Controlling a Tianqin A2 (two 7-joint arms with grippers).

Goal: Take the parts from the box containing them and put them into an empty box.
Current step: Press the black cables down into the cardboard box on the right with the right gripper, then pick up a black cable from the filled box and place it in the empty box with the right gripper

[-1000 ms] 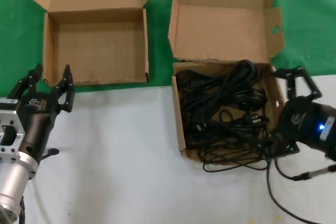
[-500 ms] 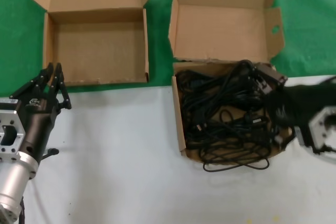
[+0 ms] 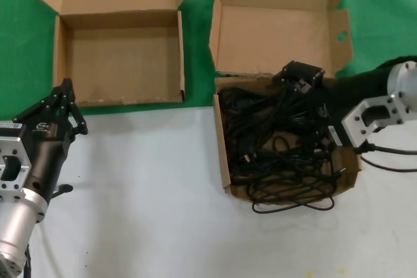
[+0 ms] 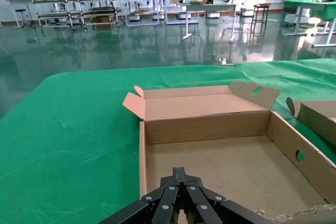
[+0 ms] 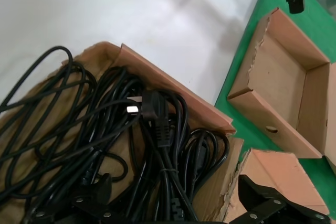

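The parts are a tangle of black cables lying in the squarer cardboard box, whose tall lid stands behind with a ragged crease. One loop hangs over its front edge. My right gripper hovers over the back of the pile, near the crease. It stands open, its fingers spread wide above the cables, holding nothing. The empty box sits to the left on the green cloth. My left gripper is shut just in front of that box, its tip pointing into the bare tray.
The cable box straddles the line where the green cloth meets the white tabletop. A narrow gap separates the two boxes. In the right wrist view the empty box shows beyond the cable box.
My right arm has swung from the cable box's right side to above its back part. My left gripper's fingers have gone from open to shut in place.
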